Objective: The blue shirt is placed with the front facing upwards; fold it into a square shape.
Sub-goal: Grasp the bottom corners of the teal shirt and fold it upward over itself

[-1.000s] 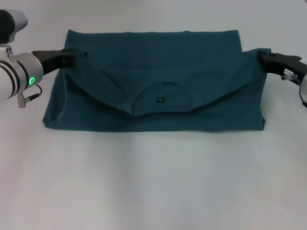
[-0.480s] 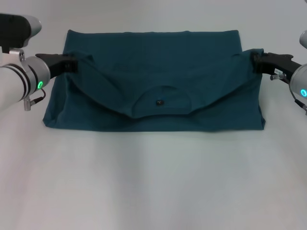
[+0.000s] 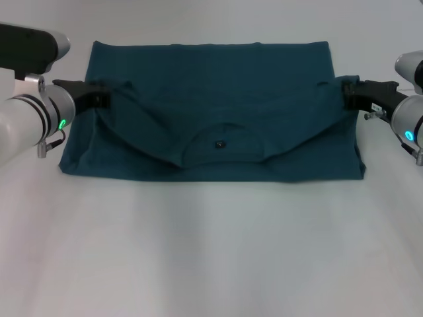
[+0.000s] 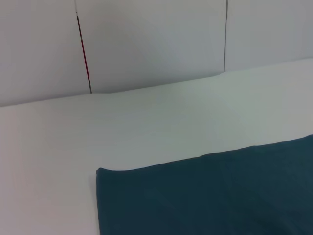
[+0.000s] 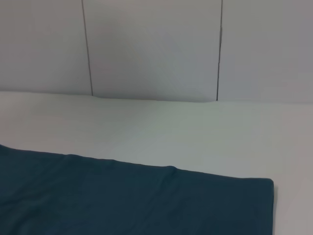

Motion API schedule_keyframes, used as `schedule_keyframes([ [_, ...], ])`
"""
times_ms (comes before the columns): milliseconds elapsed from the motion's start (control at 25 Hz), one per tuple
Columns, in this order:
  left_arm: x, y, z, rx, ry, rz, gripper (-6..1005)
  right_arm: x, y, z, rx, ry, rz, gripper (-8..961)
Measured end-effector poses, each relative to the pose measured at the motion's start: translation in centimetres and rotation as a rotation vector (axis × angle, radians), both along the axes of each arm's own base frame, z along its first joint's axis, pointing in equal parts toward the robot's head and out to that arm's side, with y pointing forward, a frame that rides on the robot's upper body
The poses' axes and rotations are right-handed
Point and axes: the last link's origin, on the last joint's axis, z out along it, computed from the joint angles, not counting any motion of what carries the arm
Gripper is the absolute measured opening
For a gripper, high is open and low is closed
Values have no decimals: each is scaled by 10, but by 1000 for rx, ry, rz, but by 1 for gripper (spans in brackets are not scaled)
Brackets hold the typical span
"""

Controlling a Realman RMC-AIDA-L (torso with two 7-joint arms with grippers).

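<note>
The blue shirt [image 3: 211, 112] lies spread wide on the white table [image 3: 211, 251], its upper part folded down over the lower so the round neckline with its small dark tag [image 3: 220, 142] points toward me. My left gripper [image 3: 99, 96] is shut on the shirt's folded-over left corner. At the opposite side my right gripper [image 3: 345, 92] is shut on the right corner. Both corners are lifted slightly, and the cloth sags between them. In each wrist view only a flat stretch of the shirt [image 4: 210, 196] [image 5: 122, 196] shows, without fingers.
The table's bare white surface fills the whole front of the head view. Behind the table stands a pale panelled wall [image 4: 146, 44] [image 5: 146, 44], with a thin red line [image 4: 84, 54] along one seam.
Both grippers have moved down a little, carrying their shirt corners with them. The folded flap has sunk slightly on both sides.
</note>
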Motion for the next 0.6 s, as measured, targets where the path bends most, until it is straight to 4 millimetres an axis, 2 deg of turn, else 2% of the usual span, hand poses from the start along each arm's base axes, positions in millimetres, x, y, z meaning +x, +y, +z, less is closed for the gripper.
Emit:
schedule_keyframes([
  [400, -1, 0, -1, 7, 9, 5, 44, -4, 5, -6, -1, -80, -3, 50],
  [600, -1, 0, -1, 14, 24, 6, 46, -5, 7, -5, 16, -64, -15, 50],
])
